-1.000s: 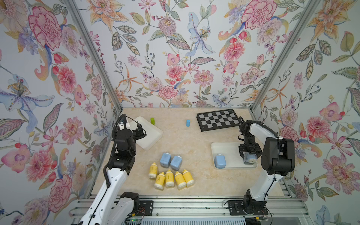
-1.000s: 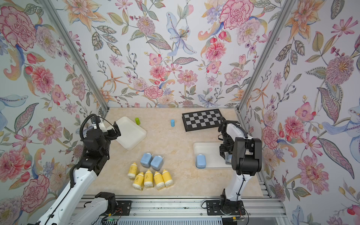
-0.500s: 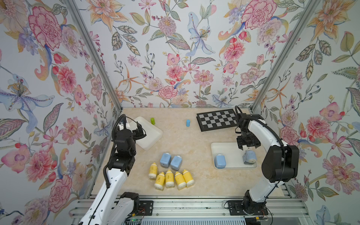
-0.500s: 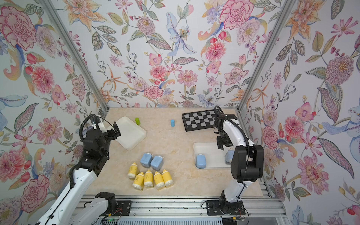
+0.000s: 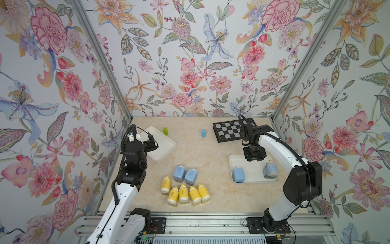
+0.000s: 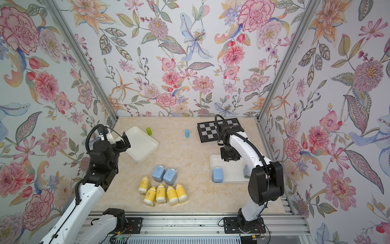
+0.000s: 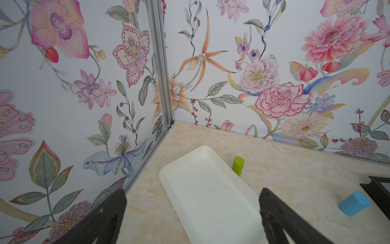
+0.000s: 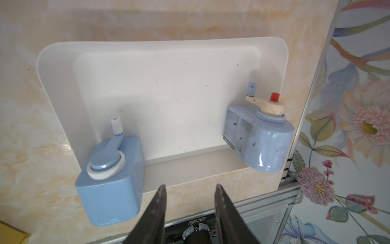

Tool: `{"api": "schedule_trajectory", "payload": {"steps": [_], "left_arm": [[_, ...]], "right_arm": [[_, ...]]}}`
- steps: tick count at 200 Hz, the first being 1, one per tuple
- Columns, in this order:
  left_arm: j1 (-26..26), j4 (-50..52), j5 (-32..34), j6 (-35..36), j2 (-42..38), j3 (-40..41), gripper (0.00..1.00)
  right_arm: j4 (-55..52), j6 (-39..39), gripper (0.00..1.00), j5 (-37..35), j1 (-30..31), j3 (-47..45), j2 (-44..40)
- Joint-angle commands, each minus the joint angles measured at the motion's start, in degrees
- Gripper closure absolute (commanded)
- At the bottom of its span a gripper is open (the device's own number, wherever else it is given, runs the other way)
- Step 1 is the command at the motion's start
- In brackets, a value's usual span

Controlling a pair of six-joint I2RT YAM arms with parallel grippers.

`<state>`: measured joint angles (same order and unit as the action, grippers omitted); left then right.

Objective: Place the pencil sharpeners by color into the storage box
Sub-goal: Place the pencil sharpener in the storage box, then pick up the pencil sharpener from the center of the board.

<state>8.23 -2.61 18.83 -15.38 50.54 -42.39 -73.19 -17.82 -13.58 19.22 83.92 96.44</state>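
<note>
right gripper (image 8: pixel 190 188) lifted clear of white plastic tray (image 5: pixel 253 181), jaws narrowing, empty | second pale-blue blocky pencil sharpener (image 5: pixel 270 169) now at tray's right edge | left gripper (image 7: pixel 193 191) spread, idle | seven remain on tabletop (image 5: pixel 211 152)

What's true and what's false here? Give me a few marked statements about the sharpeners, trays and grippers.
1. Two pale-blue blocky pencil sharpeners lie in the white plastic tray near the right arm. True.
2. The white plastic tray near the left arm holds a yellow sharpener. False: no sharpener is in it.
3. Five yellow bottle-shaped sharpeners lie on the marbled tabletop. True.
4. The right gripper grips a blue sharpener. False: nothing is between its jaws.
</note>
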Motion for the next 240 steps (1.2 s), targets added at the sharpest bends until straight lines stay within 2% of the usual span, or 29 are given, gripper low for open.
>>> {"api": "schedule_trajectory", "payload": {"steps": [1, 29, 55, 61, 88, 115, 168, 240], "left_arm": [[0.5, -1.1, 1.6, 1.1, -1.0, 0.8, 0.01], [0.4, -1.2, 2.1, 1.3, -1.0, 0.9, 0.01], [0.5, -1.2, 2.4, 1.2, -0.9, 1.0, 0.01], [0.5, -1.3, 2.4, 1.3, -0.9, 1.0, 0.0], [0.4, -1.1, 2.7, 1.3, -1.1, 1.0, 0.01], [0.5, -1.6, 3.6, 1.2, -1.8, 1.7, 0.01], [0.5, -1.8, 2.6, 0.7, -0.9, 1.8, 0.01], [0.5, -1.9, 2.5, 0.8, -1.1, 1.8, 0.01]], "right_arm": [[2.0, -2.7, 0.56, 4.9, 3.2, 2.6, 1.7], [2.6, -5.6, 0.52, 7.8, 10.9, 6.1, 2.1], [3.7, -12.7, 0.48, 9.9, 17.5, 8.0, 2.4], [4.2, -14.8, 0.46, 10.9, 20.9, 8.5, 2.6], [8.1, -22.9, 0.36, 15.0, 28.0, 9.2, 3.9], [10.3, -29.4, 0.27, 14.6, 33.6, 10.3, 6.9], [15.7, -39.3, 0.17, 16.0, 39.6, 12.1, 11.4], [16.1, -40.5, 0.14, 18.1, 40.3, 19.3, 19.6]]}}
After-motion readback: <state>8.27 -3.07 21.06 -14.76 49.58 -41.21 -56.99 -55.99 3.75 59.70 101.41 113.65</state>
